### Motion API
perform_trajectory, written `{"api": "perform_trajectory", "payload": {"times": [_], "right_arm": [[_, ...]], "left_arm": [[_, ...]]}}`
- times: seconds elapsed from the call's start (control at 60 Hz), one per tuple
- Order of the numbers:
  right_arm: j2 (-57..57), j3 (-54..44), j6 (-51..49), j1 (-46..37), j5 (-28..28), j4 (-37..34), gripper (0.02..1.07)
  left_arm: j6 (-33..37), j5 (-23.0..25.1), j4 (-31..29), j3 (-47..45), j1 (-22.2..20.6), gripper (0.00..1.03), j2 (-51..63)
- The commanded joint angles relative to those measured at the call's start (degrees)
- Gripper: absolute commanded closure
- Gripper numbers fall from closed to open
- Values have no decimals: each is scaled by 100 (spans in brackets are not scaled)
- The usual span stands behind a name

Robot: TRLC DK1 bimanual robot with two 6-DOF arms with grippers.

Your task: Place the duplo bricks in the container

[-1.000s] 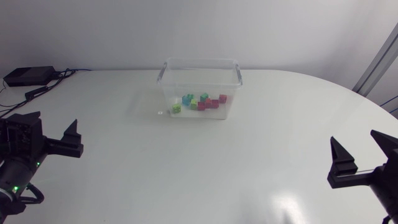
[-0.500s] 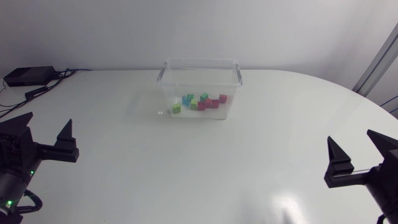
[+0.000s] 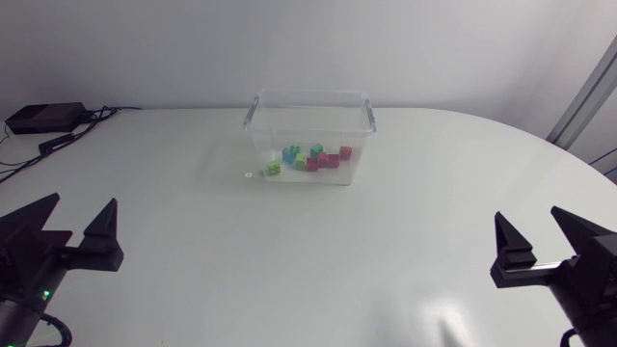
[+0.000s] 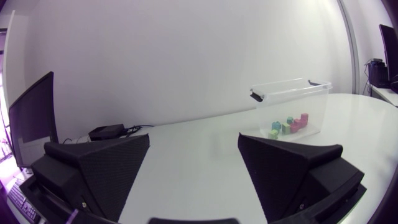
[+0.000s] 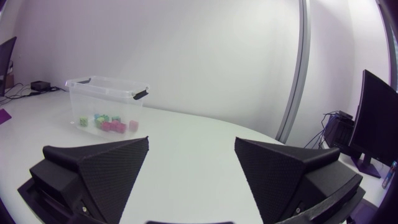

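Our left hand (image 3: 75, 220) and right hand (image 3: 532, 231), both spread empty, sit at the lower corners of the white bench (image 3: 289, 275). Small coloured plastic duplo bricks (image 3: 313, 157) lie inside the clear plastic container (image 3: 310, 96), upper centre. We judge them light, rigid and slick, best pinched across flat sides.

Your left hand (image 3: 82, 202) sits low at the counter's (image 3: 318, 260) near left side, its two wedge fingers spread wide apart and pointing toward the far side. Your right hand (image 3: 528, 214) sits at the near right side in the mirrored pose, fingers likewise spread wide, well apart from the left.
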Motion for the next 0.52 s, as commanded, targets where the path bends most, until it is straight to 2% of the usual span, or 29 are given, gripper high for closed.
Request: {"api": "perform_trajectory", "payload": {"times": [0.0, 0.317, 0.5], "right_arm": [[-49, -210, 316, -40, -69, 225, 7], [-62, -528, 832, -62, -228, 652, 7], [-62, -528, 832, -62, -228, 652, 7]], "left_arm": [[-375, 116, -132, -209, -26, 4, -269], [-1138, 434, -694, -467, -21, 4, -1157], [-1138, 434, -694, -467, -21, 4, -1157]]}}
